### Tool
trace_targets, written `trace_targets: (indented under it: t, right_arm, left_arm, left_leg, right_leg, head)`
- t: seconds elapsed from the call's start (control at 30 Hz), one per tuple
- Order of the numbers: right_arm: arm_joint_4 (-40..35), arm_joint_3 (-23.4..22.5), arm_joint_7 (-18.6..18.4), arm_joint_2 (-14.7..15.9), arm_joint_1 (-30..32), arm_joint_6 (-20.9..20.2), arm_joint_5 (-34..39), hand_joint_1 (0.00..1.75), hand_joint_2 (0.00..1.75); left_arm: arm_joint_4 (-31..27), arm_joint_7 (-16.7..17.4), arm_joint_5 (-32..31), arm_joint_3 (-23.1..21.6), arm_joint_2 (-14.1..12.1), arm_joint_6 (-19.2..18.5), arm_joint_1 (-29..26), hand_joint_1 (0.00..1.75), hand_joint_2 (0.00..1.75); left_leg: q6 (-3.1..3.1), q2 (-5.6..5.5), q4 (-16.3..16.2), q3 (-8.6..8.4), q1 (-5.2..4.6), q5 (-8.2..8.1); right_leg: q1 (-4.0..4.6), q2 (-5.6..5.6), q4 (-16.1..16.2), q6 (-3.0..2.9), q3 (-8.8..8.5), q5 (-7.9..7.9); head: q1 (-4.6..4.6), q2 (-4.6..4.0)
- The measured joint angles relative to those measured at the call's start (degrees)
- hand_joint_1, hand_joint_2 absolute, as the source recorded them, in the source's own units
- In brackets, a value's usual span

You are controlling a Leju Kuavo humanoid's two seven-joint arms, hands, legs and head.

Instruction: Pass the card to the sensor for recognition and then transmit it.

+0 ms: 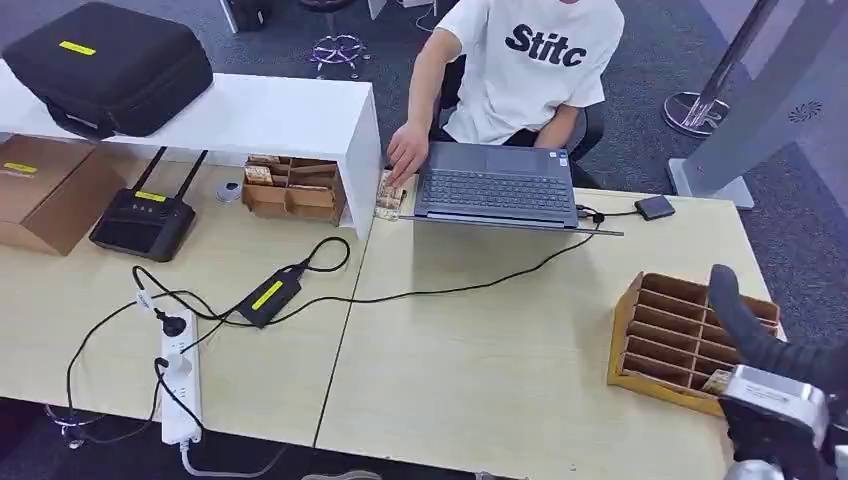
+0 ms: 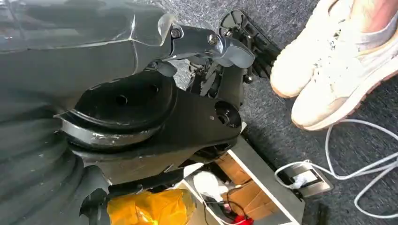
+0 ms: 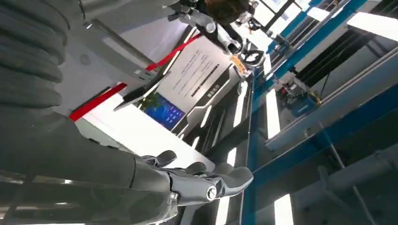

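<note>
My right hand [image 1: 775, 400] runs off the head view's lower right corner, covering part of the wooden sorter [image 1: 670, 335]. The card in its near slot [image 1: 716, 381] is too small to read. The person's head [image 1: 530, 5] is cut off at the top.

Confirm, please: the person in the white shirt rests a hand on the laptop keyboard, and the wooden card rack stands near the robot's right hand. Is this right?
One part is wrong. In the head view the person's hand is not on the keyboard; it rests on the table beside the laptop, at its left edge, over small cards. The wooden card rack does stand near the robot's right hand.
</note>
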State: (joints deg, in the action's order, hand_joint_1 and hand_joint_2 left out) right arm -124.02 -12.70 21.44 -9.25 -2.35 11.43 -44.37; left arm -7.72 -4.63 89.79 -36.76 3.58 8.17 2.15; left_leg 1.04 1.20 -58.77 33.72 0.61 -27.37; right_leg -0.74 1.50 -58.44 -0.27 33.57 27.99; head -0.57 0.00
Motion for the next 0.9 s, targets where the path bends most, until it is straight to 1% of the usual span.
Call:
trace_targets:
  t: [0.07,0.13,0.2,0.27,0.33,0.37,0.47,0.57,0.63,0.67,0.73,0.77,0.83,0.9]
  right_arm:
    - [0.5,1.4,-0.2,0.7,-0.4,0.2,-0.3,0.0,1.75]
    - [1.3,2.7,-0.7,1.8,-1.0,0.4,-3.0,0.0,1.75]
    - [3.2,4.8,-2.8,3.7,-2.6,1.2,-8.4,0.0,1.75]
    - [6.5,7.6,-6.2,6.2,-5.4,1.5,-13.6,0.0,1.75]
    - [11.0,10.1,-10.5,8.8,-9.2,1.3,-18.7,0.0,1.75]
    - [13.2,11.2,-11.8,9.9,-11.0,1.3,-20.7,0.0,1.75]
    - [18.4,13.3,-13.0,12.7,-14.7,1.4,-22.4,0.0,1.75]
    - [21.1,14.5,-13.1,14.1,-16.2,1.5,-22.5,0.0,1.75]
    - [22.3,15.1,-14.9,15.0,-17.1,1.2,-25.6,0.0,1.75]
    - [24.0,15.8,-16.9,15.9,-18.3,0.3,-29.1,0.0,1.75]
    - [29.3,16.9,-19.6,17.1,-22.1,-1.3,-33.2,0.0,1.75]
    - [32.9,17.0,-21.1,17.5,-24.0,-2.0,-33.9,0.0,1.75]
    - [40.0,17.0,-22.8,17.5,-28.4,-3.1,-34.1,0.0,1.75]
    - [47.4,16.9,-24.4,17.5,-32.3,-3.6,-35.8,0.0,1.75]
  left_arm:
    - [0.0,0.0,0.0,0.0,-0.1,-0.1,0.0,0.0,1.75]
    - [0.1,0.1,0.0,-0.1,-0.2,-0.3,0.0,0.0,1.75]
    - [0.1,0.4,-0.2,-0.4,-0.4,-0.6,0.0,0.0,1.75]
    - [0.1,0.9,-0.3,-1.0,-0.7,-1.1,0.1,0.0,1.75]
    - [0.1,1.3,-0.3,-1.9,-1.2,-1.4,0.1,0.0,1.75]
    - [0.1,1.4,-0.3,-2.2,-1.3,-1.6,0.1,0.0,1.75]
    - [0.1,1.8,-0.3,-3.1,-1.8,-1.7,0.0,0.0,1.75]
    - [0.2,1.9,-0.3,-3.5,-2.0,-1.7,0.0,0.0,1.75]
    - [0.2,1.9,-0.3,-3.7,-2.2,-1.9,0.0,0.0,1.75]
    - [0.2,1.9,-0.4,-4.0,-2.3,-2.1,0.0,0.0,1.75]
    - [0.2,1.9,-0.5,-4.8,-2.5,-2.3,0.2,0.0,1.75]
    - [0.2,1.9,-0.5,-5.0,-2.8,-2.7,0.2,0.0,1.75]
    - [0.2,1.8,-0.5,-5.6,-3.0,-3.2,0.2,0.0,1.75]
    - [0.2,1.8,-0.5,-6.3,-3.4,-3.6,0.3,0.0,1.75]
  left_leg:
    - [-0.02,0.0,0.0,0.01,0.0,-0.01]
    - [-0.02,0.0,0.0,0.05,0.0,-0.02]
    - [-0.02,0.05,0.0,0.04,0.0,-0.02]
    - [-0.02,0.06,0.0,0.0,0.0,-0.01]
    - [-0.02,0.06,0.0,0.0,-0.01,0.05]
    - [-0.08,0.06,0.0,-0.01,-0.01,0.12]
    - [-0.09,-0.08,0.0,0.0,-0.01,0.16]
    - [-0.09,-0.1,0.0,0.01,-0.01,0.15]
    - [-0.08,-0.1,0.0,0.07,-0.01,0.13]
    - [-0.08,-0.05,0.0,0.09,-0.01,0.12]
    - [-0.09,0.03,0.0,0.05,0.0,0.12]
    - [-0.09,-0.01,0.0,0.06,0.0,0.13]
    - [-0.08,-0.03,0.0,0.06,-0.01,0.17]
    - [-0.1,-0.02,0.0,0.04,-0.01,0.2]
  right_leg:
    - [0.0,0.01,0.0,0.0,0.0,0.01]
    - [0.0,0.0,0.0,0.0,0.0,0.01]
    - [0.0,-0.05,0.0,0.0,0.0,0.0]
    - [0.0,-0.07,0.0,0.0,-0.01,-0.02]
    - [-0.01,-0.07,0.0,0.02,-0.01,-0.09]
    - [-0.01,-0.06,0.0,0.02,-0.01,-0.09]
    - [-0.01,0.08,0.0,0.04,-0.03,-0.1]
    - [-0.01,0.08,0.0,0.04,-0.03,-0.1]
    - [0.0,0.05,0.0,0.04,-0.01,-0.1]
    - [0.0,0.02,0.0,0.04,0.01,-0.1]
    - [0.0,-0.06,0.0,0.04,0.02,-0.1]
    - [0.0,0.0,0.0,0.04,0.01,-0.1]
    - [-0.01,0.03,0.0,0.03,0.01,-0.13]
    - [0.0,0.02,0.0,0.01,0.01,-0.18]
  head:
    - [0.0,0.0]
    - [0.0,0.0]
    - [0.0,0.0]
    - [0.0,0.0]
    - [-0.02,0.0]
    - [0.0,0.0]
    - [0.0,0.0]
    - [0.0,0.0]
    - [0.0,0.0]
    - [-0.02,0.0]
    - [-0.02,0.0]
    - [0.0,0.0]
    - [-0.02,0.0]
    - [-0.02,0.0]
